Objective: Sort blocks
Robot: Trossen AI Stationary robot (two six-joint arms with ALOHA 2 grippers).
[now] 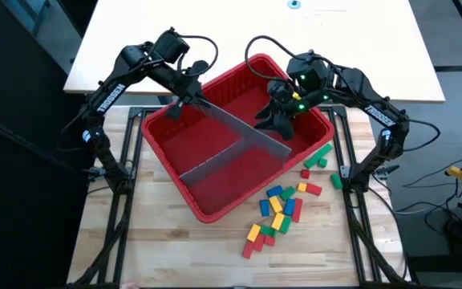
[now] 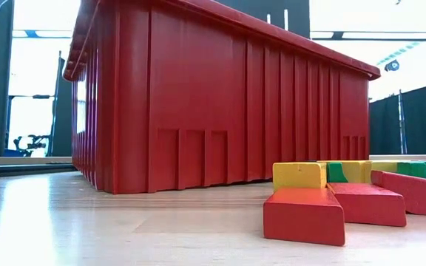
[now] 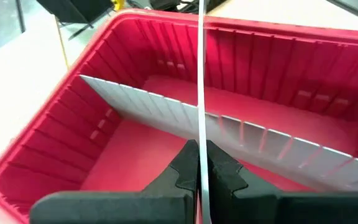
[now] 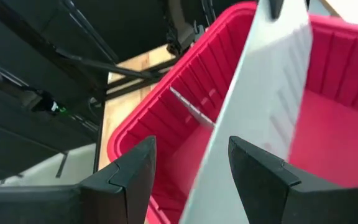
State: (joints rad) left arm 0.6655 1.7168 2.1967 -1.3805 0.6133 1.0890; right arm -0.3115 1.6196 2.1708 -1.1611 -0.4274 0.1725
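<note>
one table [image 1: 175, 249], light wood, carries everything. one red bin [image 1: 215, 210] sits turned at an angle on the middle of the table, its far corner reaching toward the table's back edge. inside it stand two grey panels: a long panel [image 1: 243, 128] running across the bin from the left arm's side to the right arm's side, and a short panel [image 1: 215, 159] branching from it toward the bin's front-left wall.

two arms are at work, both over the bin. the left gripper [image 1: 181, 103] is at the bin's back-left wall, at the end of the long panel; in the left wrist view its fingers [image 3: 225, 177] are closed onto the panel's thin top edge, which runs upright between them. the right gripper [image 1: 273, 119] is over the bin's right half, above the long panel near its right end; in the right wrist view its fingers [image 4: 129, 171] stand apart with the grey sheet between them, and contact with the sheet cannot be confirmed.

the blocks [image 1: 279, 210] all lie on the table outside the bin, in a loose scatter along its front-right wall toward the table's right edge. roughly twenty show from above, in red, green, blue and yellow; exact counts per colour cannot be told. none shows inside the bin. the low view shows several red, yellow and green ones lying flat just in front of the bin wall.
</note>
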